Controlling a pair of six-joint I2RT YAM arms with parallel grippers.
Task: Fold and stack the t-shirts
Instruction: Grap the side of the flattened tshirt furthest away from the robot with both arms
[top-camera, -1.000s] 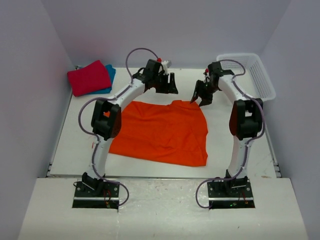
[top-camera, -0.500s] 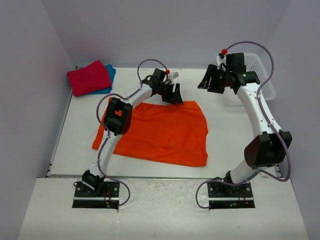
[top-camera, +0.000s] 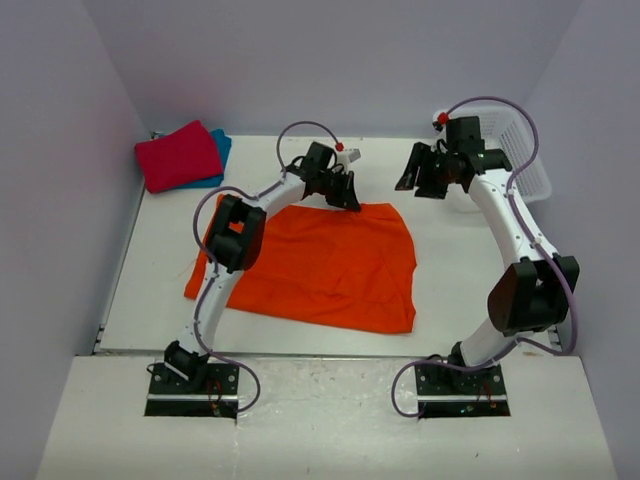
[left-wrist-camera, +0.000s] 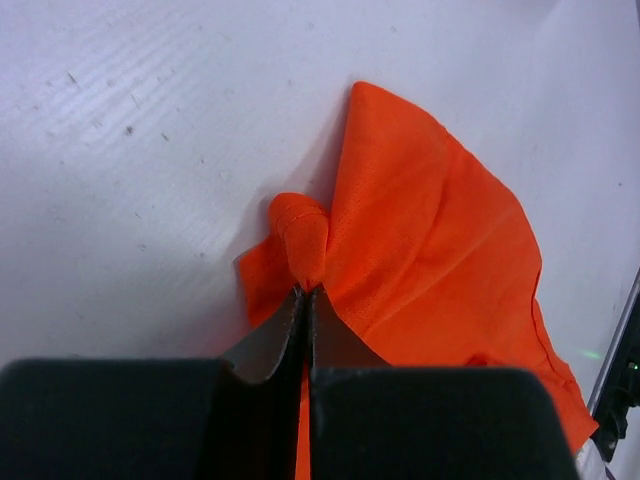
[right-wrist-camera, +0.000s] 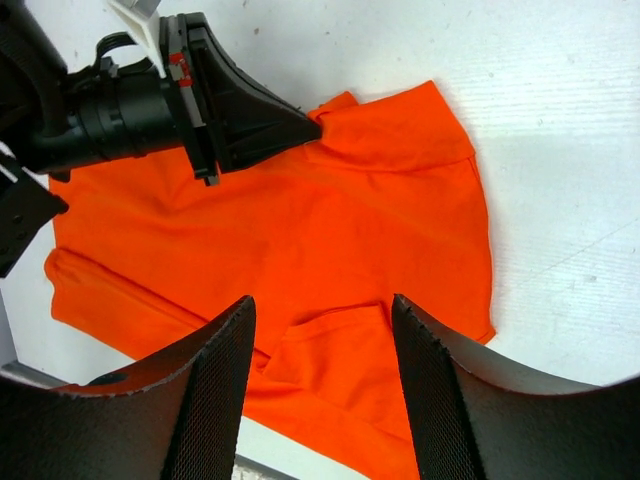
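The orange t-shirt lies spread flat in the middle of the table, with a small fold near its front hem. My left gripper is down at the shirt's far edge and shut on a pinched bunch of the orange cloth; its tips meet with cloth between them. My right gripper hangs open above the table beyond the shirt's far right corner, with nothing between its fingers. The red t-shirt lies folded on the teal t-shirt at the far left corner.
A white lattice basket stands at the far right corner, just behind the right arm. Side walls close in the table on the left and right. The left gripper body shows in the right wrist view above the shirt's far edge.
The left gripper dropped onto the shirt's far edge and shut on the cloth. The right arm swung up and away to the right, then eased slightly back toward the shirt.
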